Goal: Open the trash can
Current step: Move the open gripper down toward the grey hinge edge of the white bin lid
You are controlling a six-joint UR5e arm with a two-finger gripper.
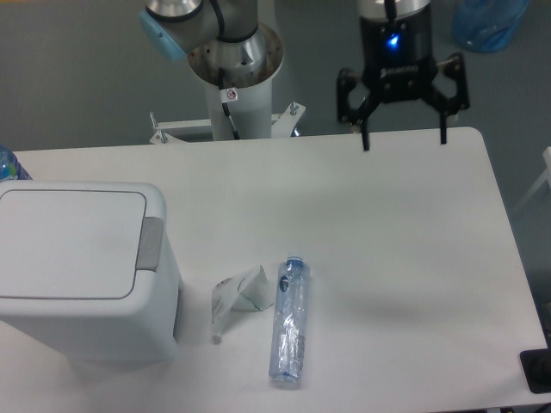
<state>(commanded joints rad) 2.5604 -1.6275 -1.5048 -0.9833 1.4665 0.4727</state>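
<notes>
The trash can is a large white boxy bin at the left of the table. Its flat lid is down, and a grey push tab sits on its right edge. My gripper hangs open and empty above the table's far right part, fingers pointing down, far from the bin.
An empty clear plastic bottle lies on the white table right of the bin, with a crumpled clear wrapper beside it. The robot's base column stands behind the far edge. A black object sits at the table's right front corner.
</notes>
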